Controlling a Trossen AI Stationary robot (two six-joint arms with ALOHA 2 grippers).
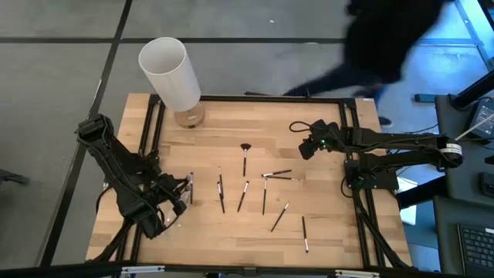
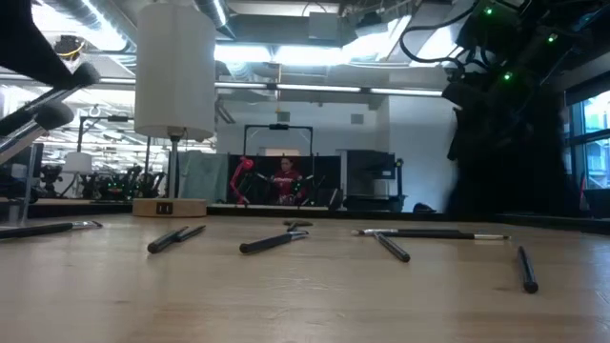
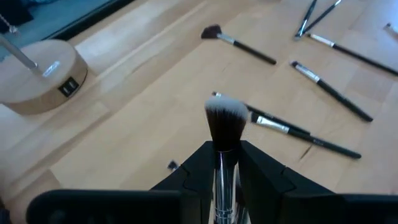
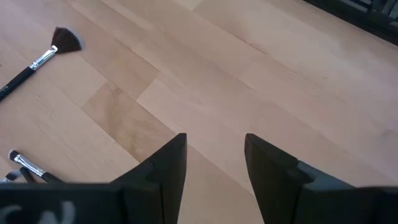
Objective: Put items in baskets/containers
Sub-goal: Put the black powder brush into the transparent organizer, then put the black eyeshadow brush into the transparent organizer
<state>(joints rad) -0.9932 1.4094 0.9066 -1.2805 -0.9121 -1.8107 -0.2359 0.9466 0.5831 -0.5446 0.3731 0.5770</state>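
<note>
Lighting: even, bright overhead; ceiling strip lights (image 2: pixel 286 52) glared in the low view. Shadows: soft and short under the brushes on the desk (image 1: pixel 231 232). Blur: a person (image 1: pixel 386 38) above the desk was motion-smeared; the left hand (image 3: pixel 225 180) was out of focus in its wrist view.

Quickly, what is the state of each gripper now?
Left gripper: closed on a white-tipped makeup brush.
Right gripper: open, holding nothing.

I work in a robotics lab: exposed ceiling ducts (image 2: pixel 315 71), strip lights, equipment racks (image 2: pixel 276 162) (a person seated beyond my table (image 2: pixel 315 295)).
</note>
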